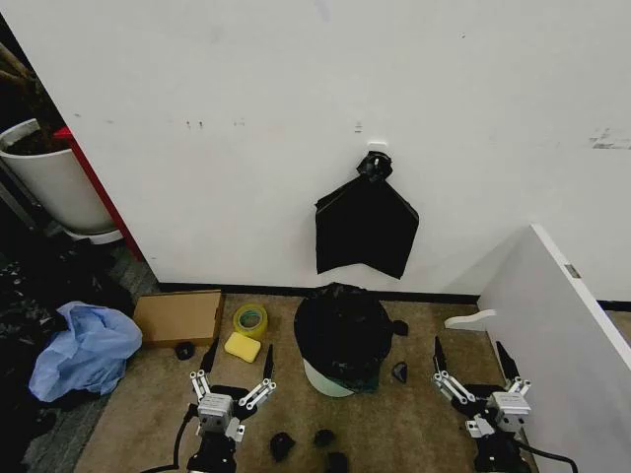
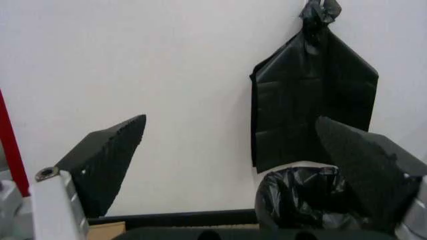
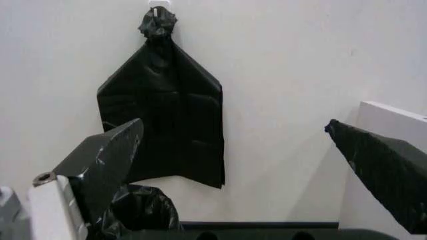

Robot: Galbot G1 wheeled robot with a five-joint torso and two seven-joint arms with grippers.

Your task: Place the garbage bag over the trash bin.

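Head view: the garbage bag [image 1: 342, 330], glossy and crinkled black, is draped over the trash bin [image 1: 323, 380], covering its top and most of its wall, with only a cream strip of the bin showing near the base. The bin stands on the brown floor [image 1: 414, 434] close to the white wall [image 1: 296, 118]. Above it on the wall, a flat bundle of black bags [image 1: 366, 229] hangs from a hook, pinched to a point at the top. The left gripper [image 1: 235, 371] hovers high to the left of the bin, its fingers spread apart and holding nothing. The right gripper [image 1: 472, 362] sits to the right of the bin, fingers likewise apart and empty. Ahead of the left gripper lie a yellow sponge [image 1: 242, 347] and a roll of yellow tape [image 1: 249, 320]; a cardboard box [image 1: 178, 316] rests further left, beside a crumpled blue plastic sheet [image 1: 84, 350]. Small black scraps [image 1: 282, 445] dot the floor in front of the bin. A white panel [image 1: 562, 335] stands at the right.

Left wrist view: the left gripper [image 2: 253, 165] frames the scene with its two dark fingers wide apart; the bag-covered bin top [image 2: 303, 200] sits below the hanging bundle [image 2: 313, 95].

Right wrist view: the right gripper [image 3: 247, 170] is splayed open, with the bundle [image 3: 167, 115] on the wall ahead and the garbage bag [image 3: 143, 210] partly behind one finger.
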